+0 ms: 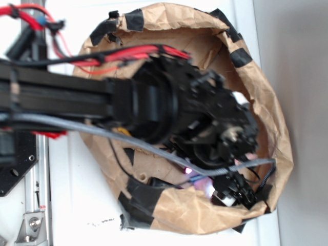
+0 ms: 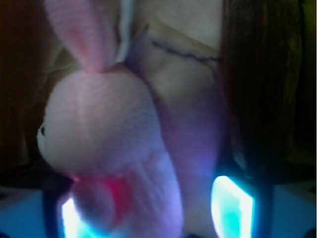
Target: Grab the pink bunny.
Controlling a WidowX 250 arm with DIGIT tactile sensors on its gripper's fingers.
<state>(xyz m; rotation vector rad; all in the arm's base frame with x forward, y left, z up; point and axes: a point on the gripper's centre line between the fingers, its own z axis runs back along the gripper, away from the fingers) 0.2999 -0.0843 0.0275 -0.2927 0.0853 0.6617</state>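
Through the wrist camera we see the gripper (image 2: pixel 153 208) spread wide, its two glowing fingertips (image 2: pixel 232 204) standing apart with the pink bunny (image 2: pixel 106 148) between them, nearer the left one. The bunny lies with its ear pointing up the frame. From the exterior view, our arm (image 1: pixel 154 105) reaches down into a brown paper bag (image 1: pixel 266 102) edged with black tape (image 1: pixel 134 19).
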